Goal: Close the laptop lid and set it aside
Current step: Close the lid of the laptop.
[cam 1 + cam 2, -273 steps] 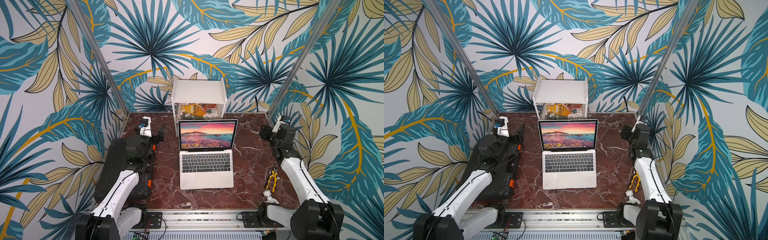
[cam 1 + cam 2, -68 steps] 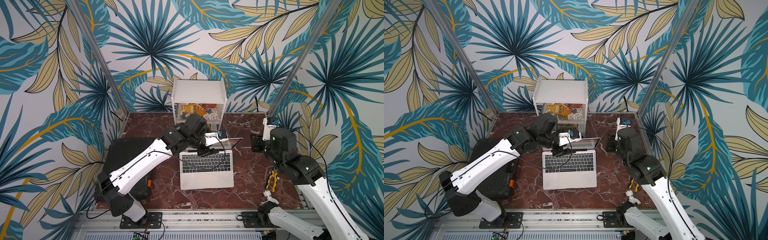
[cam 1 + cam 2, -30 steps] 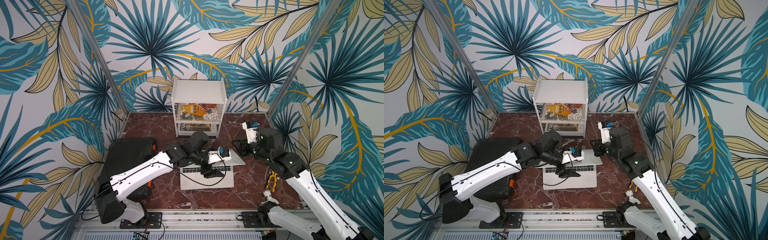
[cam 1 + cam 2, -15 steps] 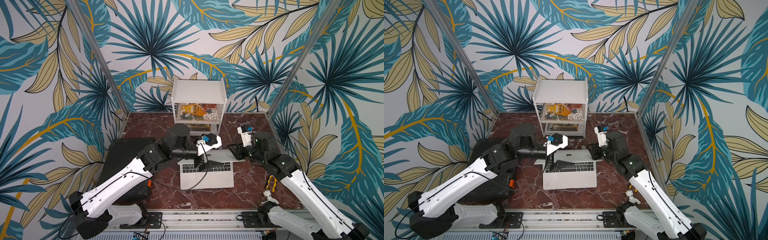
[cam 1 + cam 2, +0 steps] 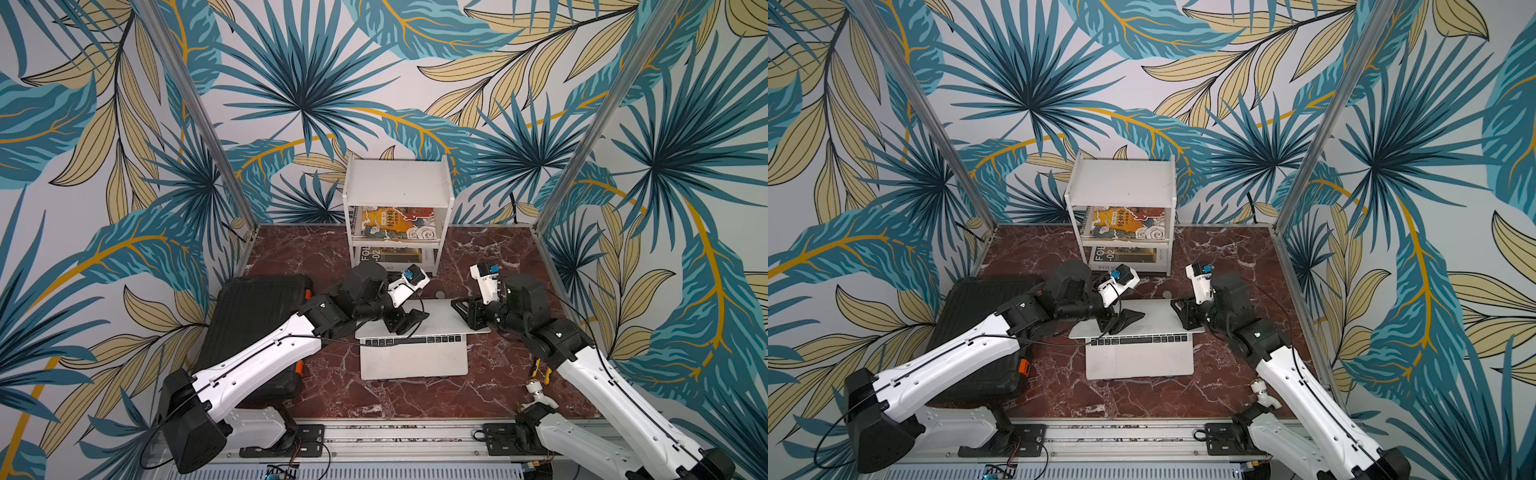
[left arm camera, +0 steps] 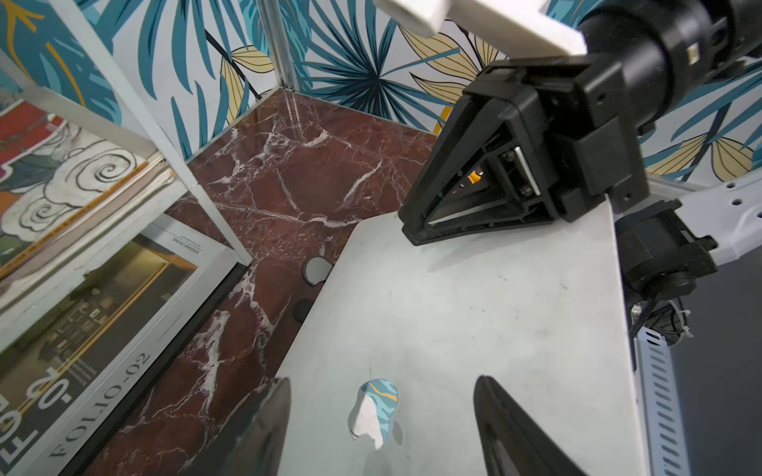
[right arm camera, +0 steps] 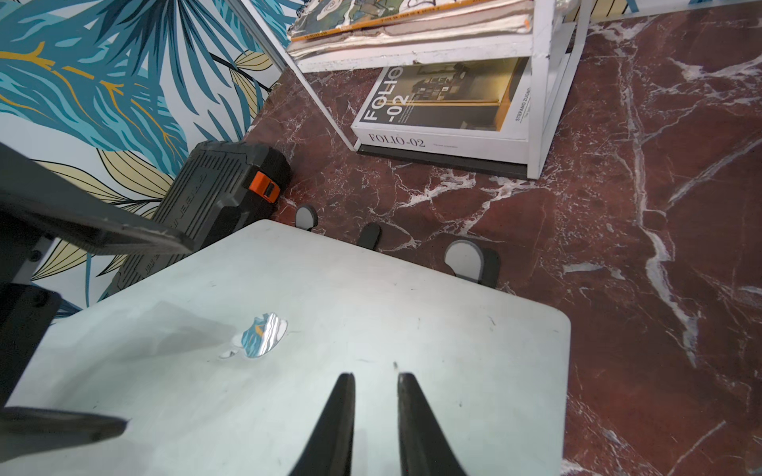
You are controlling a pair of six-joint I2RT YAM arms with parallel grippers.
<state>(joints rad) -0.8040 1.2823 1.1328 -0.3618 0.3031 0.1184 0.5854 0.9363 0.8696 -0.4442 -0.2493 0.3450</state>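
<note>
Marble table (image 5: 478,249); laptop lid (image 5: 440,320) hides screen and most keys (image 5: 411,340).

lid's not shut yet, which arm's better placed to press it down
Probably left: the left pincer hangs over the laptop lid by its central logo; the right pincer sits off near a far corner.

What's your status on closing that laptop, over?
Left gripper open above laptop lid. Right gripper narrowly open over lid. Lid low, not shut: key row showing. Nothing seen blocking.
</note>
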